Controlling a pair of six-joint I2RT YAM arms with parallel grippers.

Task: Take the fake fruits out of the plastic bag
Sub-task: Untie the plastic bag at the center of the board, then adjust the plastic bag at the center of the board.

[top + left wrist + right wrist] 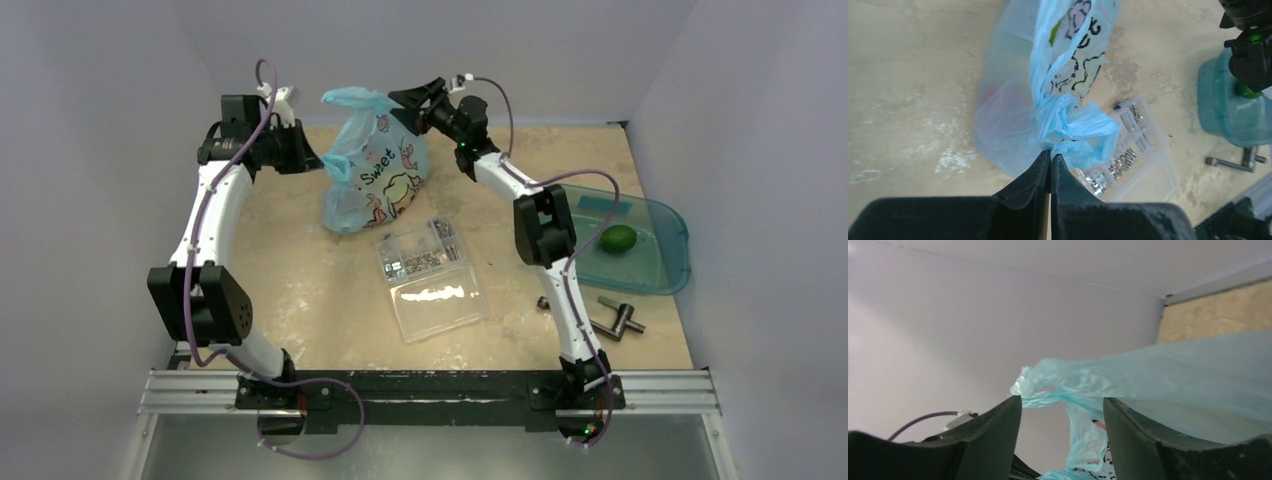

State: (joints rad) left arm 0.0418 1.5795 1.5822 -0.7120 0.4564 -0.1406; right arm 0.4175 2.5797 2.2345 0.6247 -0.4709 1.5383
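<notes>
Bag standing at the far middle of the tabletop (300, 270), one arm on each side.
One plastic bag (375, 185), with the count of fruits inside unreadable. One teal tray (680, 240) at the right edge holds one green fruit (617, 238). One clear box (435, 290) sits just in front of the bag. Left fingers (1042, 167) are pinched tight on a twisted bag handle. Right fingers (1008, 412) are spread wide with plastic across the gap, and contact is unclear. There is open tabletop to the left of the bag.

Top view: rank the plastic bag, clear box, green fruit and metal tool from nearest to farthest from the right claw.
1. plastic bag, right at the right claw, back centre.
2. clear box, mid-table.
3. green fruit, in the teal tray, right side.
4. metal tool, near right edge.
</notes>
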